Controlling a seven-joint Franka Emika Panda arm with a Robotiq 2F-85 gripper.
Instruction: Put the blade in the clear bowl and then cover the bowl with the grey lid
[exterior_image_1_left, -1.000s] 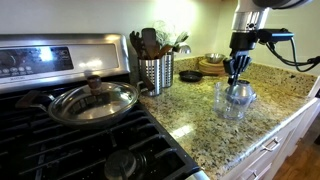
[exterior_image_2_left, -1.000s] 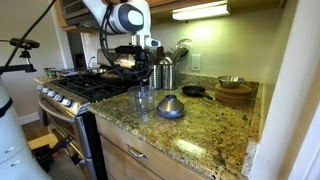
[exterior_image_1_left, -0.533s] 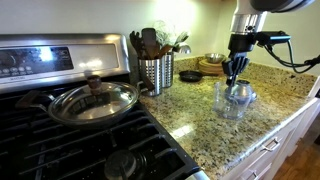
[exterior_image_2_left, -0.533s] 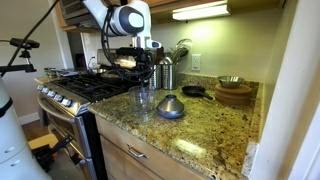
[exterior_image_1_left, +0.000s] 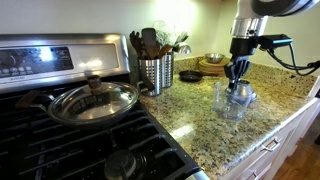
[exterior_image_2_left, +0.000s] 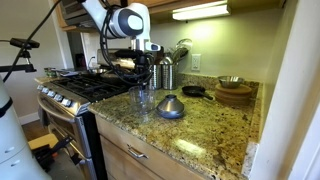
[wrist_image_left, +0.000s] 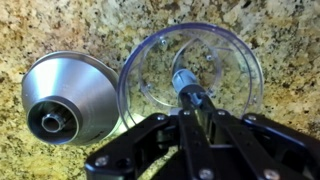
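Wrist view looks straight down on the tabletop (wrist_image_left: 285, 30), a polished granite speckled in tan, brown and black. On it stands the clear bowl (wrist_image_left: 150, 75), a round, see-through container with nearly straight walls, moulded ridges in its floor and an open mouth. Just beside it sits the grey lid (wrist_image_left: 62, 100), a smooth, satin-finished dome about as wide as the bowl, rising to a central knob with a dark hollow. Whether their edges touch cannot be told. Smallest is the blade (wrist_image_left: 184, 78), a slim grey spindle held upright over the middle of the bowl, inside the ring of its rim. Whether its foot rests on the floor cannot be told. The black pincer (wrist_image_left: 196, 104) is clamped on the blade's upper end, its fingers drawn close together. The first step looks nearly done, with the blade centred but not yet released. What is left is to let go, then take the lid by its knob and seat it on the bowl.
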